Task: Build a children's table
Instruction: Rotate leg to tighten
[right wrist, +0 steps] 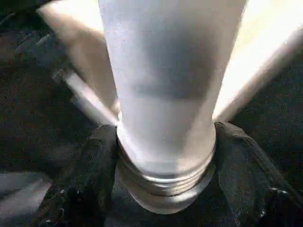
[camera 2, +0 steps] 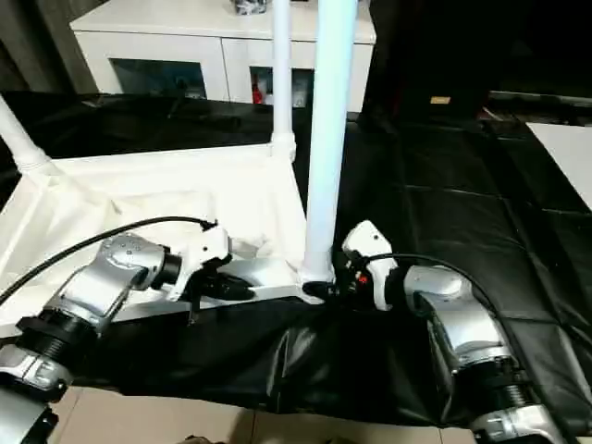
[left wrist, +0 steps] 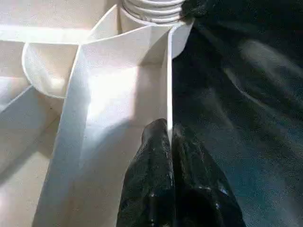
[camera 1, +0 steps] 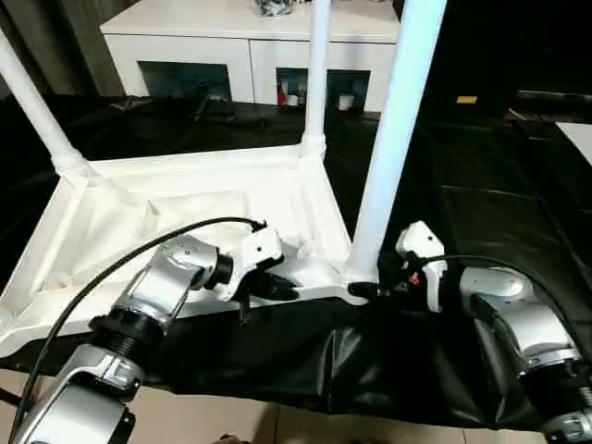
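Note:
The children's table lies upside down on black cloth, its white ribbed tabletop facing up. Three white legs stand in corner sockets: the back left leg, the back right leg and the near right leg. My left gripper is shut on the thin near rim of the tabletop, close to the near right corner. My right gripper reaches in from the right, and its black fingers press both sides of the near right leg's threaded base at the socket.
A white cabinet with glass-fronted compartments stands behind the table. Black cloth covers the work surface to the right and hangs over its near edge. A white surface shows at the far right.

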You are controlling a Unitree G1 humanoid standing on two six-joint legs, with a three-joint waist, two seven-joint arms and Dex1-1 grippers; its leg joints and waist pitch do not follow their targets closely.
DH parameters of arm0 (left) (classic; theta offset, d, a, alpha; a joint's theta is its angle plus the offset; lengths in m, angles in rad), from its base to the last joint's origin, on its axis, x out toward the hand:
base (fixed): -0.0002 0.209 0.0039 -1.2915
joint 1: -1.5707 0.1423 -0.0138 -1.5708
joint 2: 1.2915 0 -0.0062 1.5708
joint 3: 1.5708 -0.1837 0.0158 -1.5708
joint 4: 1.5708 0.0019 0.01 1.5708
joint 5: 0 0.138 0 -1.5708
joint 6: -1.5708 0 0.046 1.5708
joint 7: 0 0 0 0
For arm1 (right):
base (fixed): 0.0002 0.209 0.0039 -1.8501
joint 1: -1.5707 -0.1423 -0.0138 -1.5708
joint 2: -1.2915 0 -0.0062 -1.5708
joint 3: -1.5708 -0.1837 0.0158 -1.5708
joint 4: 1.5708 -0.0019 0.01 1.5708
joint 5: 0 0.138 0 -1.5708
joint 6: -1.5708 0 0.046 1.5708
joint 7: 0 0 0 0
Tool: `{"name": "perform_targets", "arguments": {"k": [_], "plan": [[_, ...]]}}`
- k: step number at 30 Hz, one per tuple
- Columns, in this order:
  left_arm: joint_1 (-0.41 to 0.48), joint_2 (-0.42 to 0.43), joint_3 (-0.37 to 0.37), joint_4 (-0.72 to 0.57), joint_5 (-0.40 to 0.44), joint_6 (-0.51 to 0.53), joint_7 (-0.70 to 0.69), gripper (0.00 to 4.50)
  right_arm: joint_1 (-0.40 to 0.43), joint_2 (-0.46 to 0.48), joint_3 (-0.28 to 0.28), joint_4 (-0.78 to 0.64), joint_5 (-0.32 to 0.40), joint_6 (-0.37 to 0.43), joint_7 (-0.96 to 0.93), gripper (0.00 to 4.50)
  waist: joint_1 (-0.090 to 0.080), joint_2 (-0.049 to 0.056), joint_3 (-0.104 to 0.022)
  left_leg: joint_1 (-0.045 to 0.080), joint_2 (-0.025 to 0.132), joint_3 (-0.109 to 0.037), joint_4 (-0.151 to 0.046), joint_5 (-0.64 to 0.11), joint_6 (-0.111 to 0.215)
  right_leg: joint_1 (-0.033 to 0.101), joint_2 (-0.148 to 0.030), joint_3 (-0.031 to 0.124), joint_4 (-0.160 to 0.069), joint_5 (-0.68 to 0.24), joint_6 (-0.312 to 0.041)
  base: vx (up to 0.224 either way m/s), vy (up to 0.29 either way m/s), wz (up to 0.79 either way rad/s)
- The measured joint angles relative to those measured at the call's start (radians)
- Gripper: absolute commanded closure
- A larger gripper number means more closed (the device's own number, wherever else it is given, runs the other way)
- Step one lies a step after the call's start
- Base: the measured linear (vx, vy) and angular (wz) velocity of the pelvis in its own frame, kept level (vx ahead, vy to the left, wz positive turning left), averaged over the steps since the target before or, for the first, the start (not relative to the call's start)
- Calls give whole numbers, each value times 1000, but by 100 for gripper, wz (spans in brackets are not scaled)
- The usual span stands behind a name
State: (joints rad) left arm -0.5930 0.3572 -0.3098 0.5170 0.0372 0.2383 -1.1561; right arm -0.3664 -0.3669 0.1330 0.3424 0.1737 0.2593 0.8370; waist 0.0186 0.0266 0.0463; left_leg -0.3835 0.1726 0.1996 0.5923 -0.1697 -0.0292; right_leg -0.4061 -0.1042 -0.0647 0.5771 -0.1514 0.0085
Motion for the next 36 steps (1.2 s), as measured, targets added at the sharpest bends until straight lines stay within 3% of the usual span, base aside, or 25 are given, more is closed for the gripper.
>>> {"name": "perform_targets", "arguments": {"k": [2,7,12,17,18,21,23,26,31,34,36], "plan": [[-24,-41,20,49,15,4,91,450,-31,94,-29,58,-26,-9,-182,181,-17,0,0,0,0,0,1,0,0,-1,0,0,-1,-1,1,0,0,0],[-69,-160,40,131,37,20,283,450,-97,237,-80,152,-85,-17,-547,182,-36,0,0,-1,-1,0,3,0,0,0,-1,0,-3,-1,2,0,0,0],[-122,-253,54,225,50,16,446,450,-193,331,-124,279,-126,-30,-772,182,-38,1,1,-3,-2,-1,3,0,0,0,-2,0,-4,-1,2,0,0,0],[-142,-273,57,271,67,-19,478,450,-221,343,-127,341,-149,-82,-812,182,-37,2,0,-3,-3,-1,2,0,0,0,-3,-1,-4,-1,2,0,0,0],[-142,-272,57,271,67,-20,477,450,-217,341,-127,341,-149,-92,-803,147,-36,2,0,-3,-3,-1,2,0,0,0,-3,-1,-4,-1,2,0,0,0],[-142,-260,50,263,66,-20,453,450,-164,313,-123,279,-148,-108,-727,112,-32,2,0,-4,-3,0,0,0,0,0,-3,-1,-4,-1,2,0,0,0],[-143,-238,59,262,66,-21,458,450,-136,308,-85,203,-148,-118,-664,89,-42,1,1,-4,-2,-1,0,0,0,-3,-3,-1,-2,-1,2,0,0,0],[-144,-221,64,262,66,-21,458,450,-122,264,-49,108,-141,-106,-595,70,-42,-1,1,-4,-2,-3,0,0,0,-6,-3,-4,-2,-1,2,0,0,0],[-119,-175,39,195,55,-16,336,450,-41,79,-3,-52,-125,-29,-383,57,-28,0,1,-5,-2,-2,-1,0,0,-6,-3,-2,-2,2,-3,0,0,0],[-65,-78,-1,86,31,-13,178,450,50,-89,4,-153,-85,-7,-165,57,-14,0,0,-5,-1,-1,-3,-3,-2,-6,-2,-2,-1,1,-2,0,0,0],[-46,-25,-2,54,23,-13,108,450,79,-141,1,-179,-70,-4,-94,57,-13,0,0,-3,1,-2,-5,-3,-2,-6,0,-2,-1,0,-1,0,0,0]]}}
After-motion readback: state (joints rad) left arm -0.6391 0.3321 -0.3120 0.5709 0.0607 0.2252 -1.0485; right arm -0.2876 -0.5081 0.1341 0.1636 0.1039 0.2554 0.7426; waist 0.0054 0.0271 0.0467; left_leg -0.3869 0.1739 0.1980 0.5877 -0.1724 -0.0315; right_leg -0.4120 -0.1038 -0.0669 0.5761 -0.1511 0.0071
